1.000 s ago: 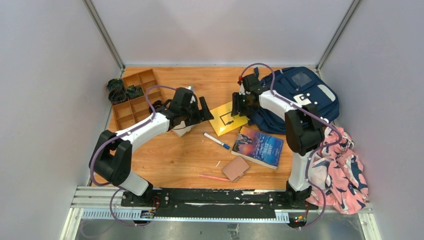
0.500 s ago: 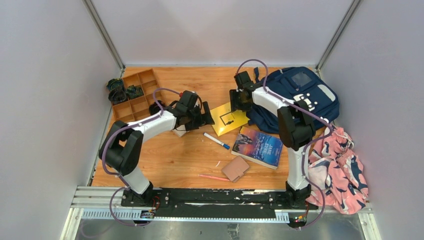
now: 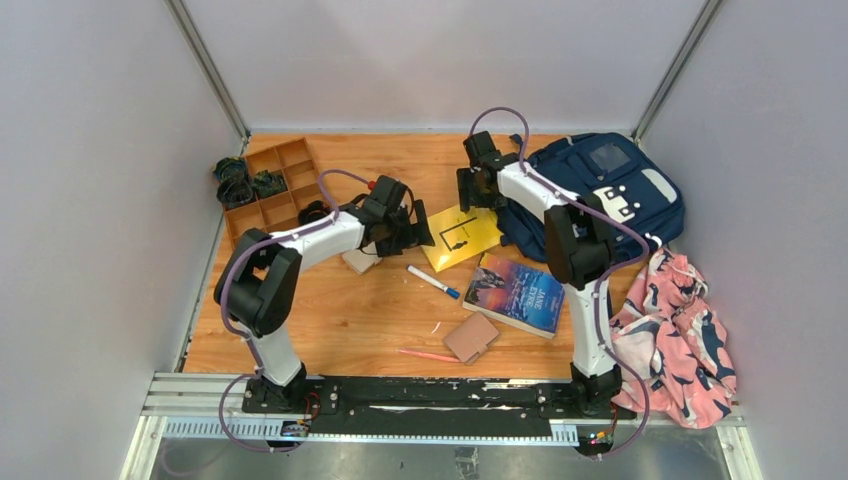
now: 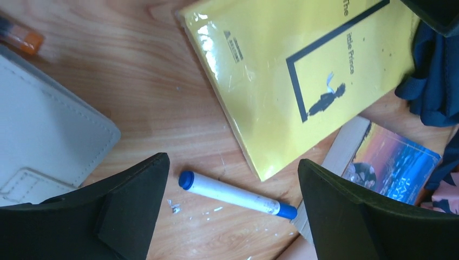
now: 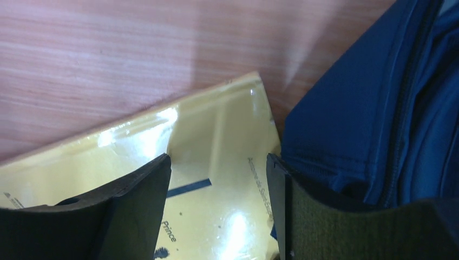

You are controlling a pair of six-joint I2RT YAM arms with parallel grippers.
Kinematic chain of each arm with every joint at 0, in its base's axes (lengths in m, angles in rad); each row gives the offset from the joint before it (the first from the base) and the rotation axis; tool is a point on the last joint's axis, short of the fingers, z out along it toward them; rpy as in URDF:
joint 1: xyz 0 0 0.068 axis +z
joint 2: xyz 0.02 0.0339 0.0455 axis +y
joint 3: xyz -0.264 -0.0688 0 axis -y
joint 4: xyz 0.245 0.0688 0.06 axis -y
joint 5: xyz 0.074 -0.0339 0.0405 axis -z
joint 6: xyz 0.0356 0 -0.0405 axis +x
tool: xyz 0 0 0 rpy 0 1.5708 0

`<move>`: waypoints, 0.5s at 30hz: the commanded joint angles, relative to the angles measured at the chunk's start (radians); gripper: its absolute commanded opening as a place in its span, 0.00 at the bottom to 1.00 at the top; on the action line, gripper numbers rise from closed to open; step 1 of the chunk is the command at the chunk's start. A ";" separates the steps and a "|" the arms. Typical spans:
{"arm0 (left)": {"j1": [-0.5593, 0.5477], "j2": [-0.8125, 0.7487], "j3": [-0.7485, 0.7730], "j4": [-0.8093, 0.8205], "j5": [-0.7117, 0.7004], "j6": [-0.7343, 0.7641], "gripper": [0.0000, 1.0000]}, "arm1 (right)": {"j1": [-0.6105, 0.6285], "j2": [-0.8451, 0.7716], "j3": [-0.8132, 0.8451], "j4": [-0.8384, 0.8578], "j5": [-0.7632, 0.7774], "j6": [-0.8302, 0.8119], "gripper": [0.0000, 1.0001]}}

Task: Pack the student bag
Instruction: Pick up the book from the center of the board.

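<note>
Student bag (image 3: 610, 190) lying at the far right of the table (image 3: 350, 320), nothing gripped by either of the 2 arms

Top view: the bag is laid flat by the far right corner, its left edge touching the yellow book (image 3: 458, 236); a marker (image 3: 433, 282), a blue book (image 3: 515, 293) and a tan pouch (image 3: 471, 337) are left loose nearby, presumably awaiting packing. Dark coiled items (image 3: 235, 180) appear held in the far compartments of the wooden tray (image 3: 285, 160); what the bag holds cannot be told. Left wrist view: the left gripper (image 4: 231, 173) is spread wide above the marker with nothing held, probably readied for a pick. Right wrist view: the right gripper (image 5: 217, 162) is parted over the yellow book's corner beside the bag's blue fabric, nothing grasped
</note>
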 commanded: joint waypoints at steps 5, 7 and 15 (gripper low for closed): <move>-0.007 0.081 0.112 -0.068 -0.037 0.035 0.95 | -0.025 0.129 0.076 -0.072 0.017 -0.036 0.88; -0.006 0.087 0.112 -0.065 -0.030 0.032 0.95 | -0.030 0.150 0.097 -0.077 0.011 -0.038 0.88; -0.007 0.102 0.108 -0.056 -0.006 0.028 0.95 | -0.038 0.193 0.126 -0.096 -0.069 -0.025 0.88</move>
